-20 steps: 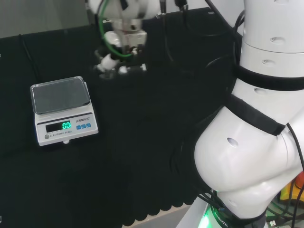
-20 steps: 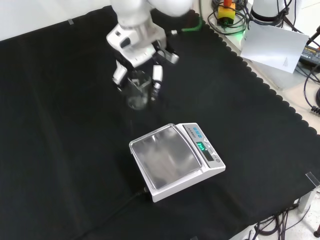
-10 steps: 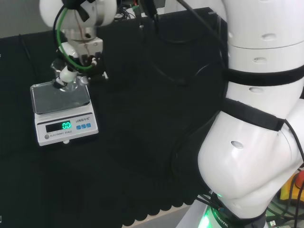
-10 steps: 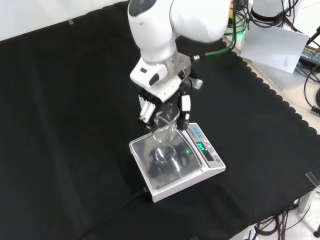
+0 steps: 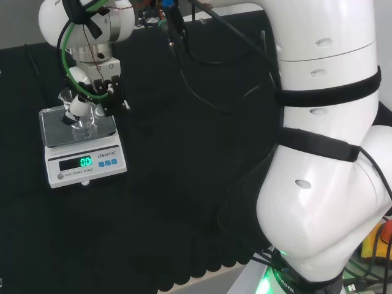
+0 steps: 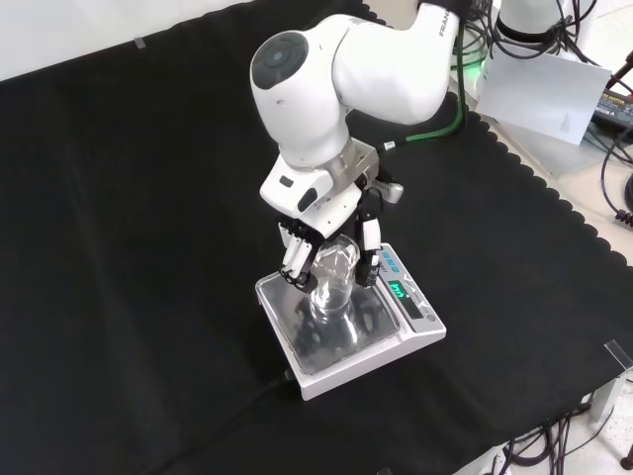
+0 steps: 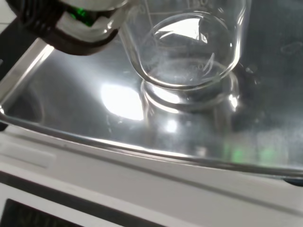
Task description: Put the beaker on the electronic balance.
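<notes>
Holding a clear glass beaker (image 6: pixel 333 280) between curled fingers (image 6: pixel 296 259) on one side and a thumb on the other, the robot hand (image 6: pixel 329 236) hangs directly over the electronic balance (image 6: pixel 349 319), which sits on the black cloth of the surface (image 6: pixel 129 247). In the front view the beaker stands upright with its mouth up, just below the palm, over roughly the middle of the balance's shiny metal weighing pan (image 6: pixel 346 332); its base is down at the pan, though this view does not settle whether it touches. In the wrist view the beaker (image 7: pixel 189 52) is seen close from above at a slant, its round base meeting its own reflection on the weighing pan (image 7: pixel 94 99), so it appears to rest on the metal or lie just above it, and a black and white part of the robot hand (image 7: pixel 71 23) shows beside its wall. In the head view the robot hand (image 5: pixel 92 92) is at the far left of the scene, its fingers closed round the beaker (image 5: pixel 81 119) above the pan of the electronic balance (image 5: pixel 82 146), whose white front panel with a green lit display (image 5: pixel 85 162) faces the near side. The arm's large white links (image 5: pixel 324 184) stand at the right of that view, and a green cable (image 5: pixel 67 37) loops around the wrist above the robot hand.
</notes>
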Motion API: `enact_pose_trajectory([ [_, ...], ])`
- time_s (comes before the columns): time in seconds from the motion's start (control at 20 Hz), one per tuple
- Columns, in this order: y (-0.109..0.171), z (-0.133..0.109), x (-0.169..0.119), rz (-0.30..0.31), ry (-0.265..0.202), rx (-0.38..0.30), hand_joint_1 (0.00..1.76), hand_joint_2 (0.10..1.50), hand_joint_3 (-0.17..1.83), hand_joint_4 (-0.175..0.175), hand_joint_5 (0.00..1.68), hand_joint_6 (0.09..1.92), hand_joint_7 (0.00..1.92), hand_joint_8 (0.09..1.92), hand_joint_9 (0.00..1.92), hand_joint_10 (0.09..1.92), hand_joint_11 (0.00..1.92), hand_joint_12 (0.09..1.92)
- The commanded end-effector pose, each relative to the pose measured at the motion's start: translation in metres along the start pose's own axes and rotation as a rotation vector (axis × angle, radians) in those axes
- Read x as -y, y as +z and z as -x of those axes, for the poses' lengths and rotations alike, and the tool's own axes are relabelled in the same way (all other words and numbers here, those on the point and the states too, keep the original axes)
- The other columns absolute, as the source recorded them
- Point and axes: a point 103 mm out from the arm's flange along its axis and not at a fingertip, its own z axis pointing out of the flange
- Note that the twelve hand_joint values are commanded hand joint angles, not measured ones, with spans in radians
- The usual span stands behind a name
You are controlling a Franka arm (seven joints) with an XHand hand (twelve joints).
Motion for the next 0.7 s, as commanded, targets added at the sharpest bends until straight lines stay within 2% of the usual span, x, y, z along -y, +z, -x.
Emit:
enact_pose_trajectory([
  [0.05, 0.004, 0.008, -0.002, -0.034, 0.002, -0.001, 1.15, 0.87, 0.67, -0.175, 0.84, 1.36, 0.90, 1.57, 1.34, 1.24, 1.38, 1.20],
  [0.2, 0.005, 0.011, -0.003, -0.061, -0.001, -0.007, 1.12, 0.87, 0.63, -0.169, 0.86, 1.31, 0.92, 1.60, 1.35, 1.18, 1.46, 1.13],
  [0.4, 0.006, 0.015, 0.000, -0.088, -0.006, -0.011, 1.06, 0.62, 0.89, -0.171, 0.58, 1.33, 0.88, 1.57, 1.36, 1.09, 1.49, 1.08],
  [0.5, 0.004, 0.016, 0.002, -0.084, -0.009, -0.016, 1.01, 0.58, 0.90, -0.153, 0.45, 1.28, 0.85, 1.55, 1.36, 1.05, 1.40, 1.09],
  [0.6, 0.001, 0.018, 0.005, -0.084, -0.011, -0.019, 0.91, 0.55, 0.82, -0.119, 0.28, 1.05, 0.74, 1.47, 1.27, 0.98, 1.25, 1.10],
  [0.7, -0.005, 0.018, 0.007, -0.079, -0.014, -0.027, 0.74, 0.54, 0.67, -0.073, 0.17, 0.77, 0.56, 1.30, 1.01, 0.88, 0.87, 1.22],
])
